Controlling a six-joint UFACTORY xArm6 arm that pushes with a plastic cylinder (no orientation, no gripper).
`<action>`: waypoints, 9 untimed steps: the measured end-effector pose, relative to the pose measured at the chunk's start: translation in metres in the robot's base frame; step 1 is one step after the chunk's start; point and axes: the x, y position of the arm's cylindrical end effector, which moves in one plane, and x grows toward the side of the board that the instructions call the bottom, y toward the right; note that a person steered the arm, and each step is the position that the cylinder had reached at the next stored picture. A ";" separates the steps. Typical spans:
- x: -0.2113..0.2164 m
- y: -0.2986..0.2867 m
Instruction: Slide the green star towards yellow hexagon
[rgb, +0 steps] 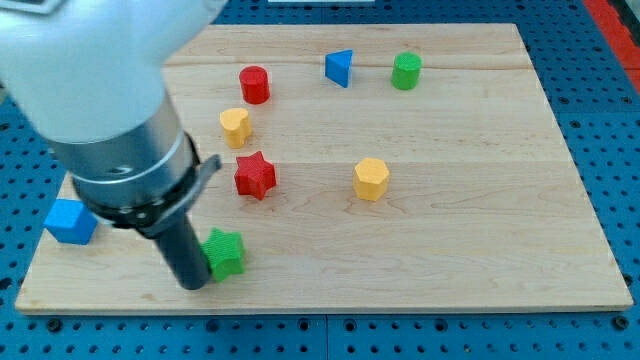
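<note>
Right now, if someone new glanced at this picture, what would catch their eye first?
The big grey arm fills the view's upper left, its dark rod coming down to my tip at the board's bottom-left, right against the green star's left side. Next, the red star sits mid-board, with the yellow hexagon off to its right. A blue cube perches at the left edge.

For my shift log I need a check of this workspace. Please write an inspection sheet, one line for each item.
Surface: wooden board, flat, lying on a blue perforated base.
Job's things: green star near the view's bottom; yellow hexagon to its upper right, apart.
Clutter: red star, yellow block, red cylinder, blue triangle, green cylinder, blue cube.
Hand: none; my tip touches or nearly touches the green star's left side.
Cables: nothing seen.
Surroundings: a red strip at the view's upper right corner, a pale object at the top edge.
</note>
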 end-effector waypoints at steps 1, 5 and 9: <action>-0.002 0.012; -0.022 0.053; -0.022 0.088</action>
